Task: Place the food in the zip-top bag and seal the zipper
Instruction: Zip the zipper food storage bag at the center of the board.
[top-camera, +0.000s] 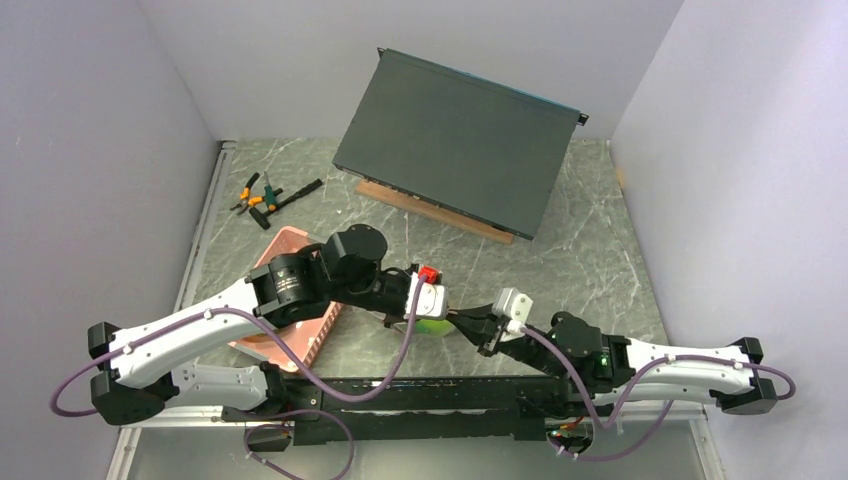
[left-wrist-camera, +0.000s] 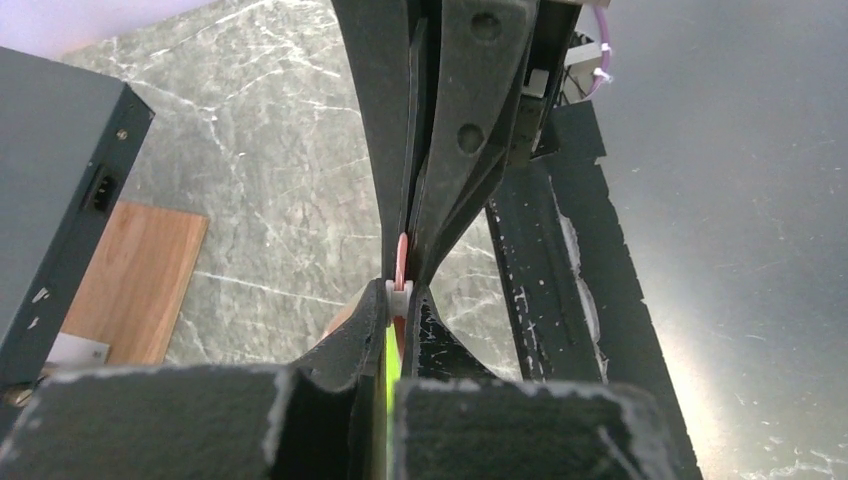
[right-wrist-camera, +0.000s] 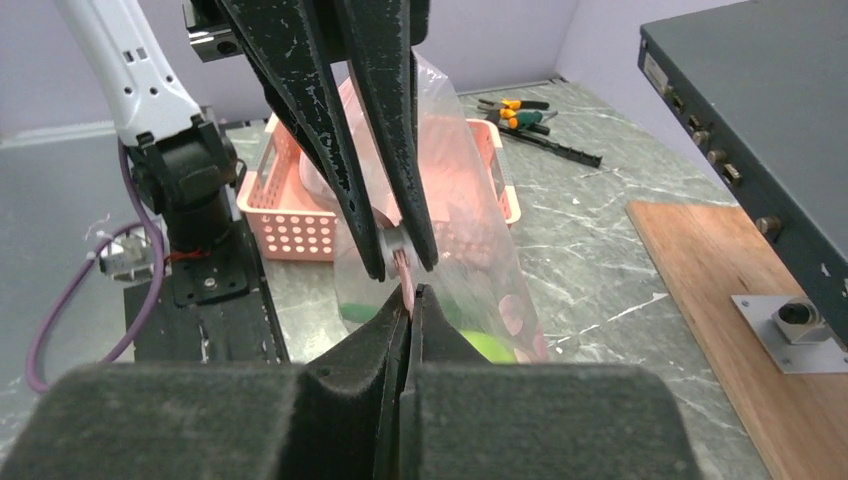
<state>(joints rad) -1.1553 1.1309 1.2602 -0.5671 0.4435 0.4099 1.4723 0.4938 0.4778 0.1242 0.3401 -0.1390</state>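
Far left, pink basket (right-wrist-camera: 290, 215): stands on the table (right-wrist-camera: 600, 250); cannot tell whether any food remains inside, being partly hidden.

Left claw (right-wrist-camera: 400, 262): closes tight on the zipper (left-wrist-camera: 402, 255), pinching it at a small white tab (left-wrist-camera: 399, 290).

Centre, zip-top bag (right-wrist-camera: 470, 220): hangs by that pink strip from both claws, just beside the basket; already holds a green apple (right-wrist-camera: 490, 347) and red pieces (right-wrist-camera: 515, 318).

Right claw (right-wrist-camera: 410, 300): clamps fully shut on the same strip, tips nearly touching those of the left claw.

Back centre, dark case (right-wrist-camera: 760, 110): lies well apart, uninvolved.

Stage, as judged: appears past loading and into sealing. Cannot tell how much of the strip is pressed together; probably leaves the run along the mouth edge as the remaining work.
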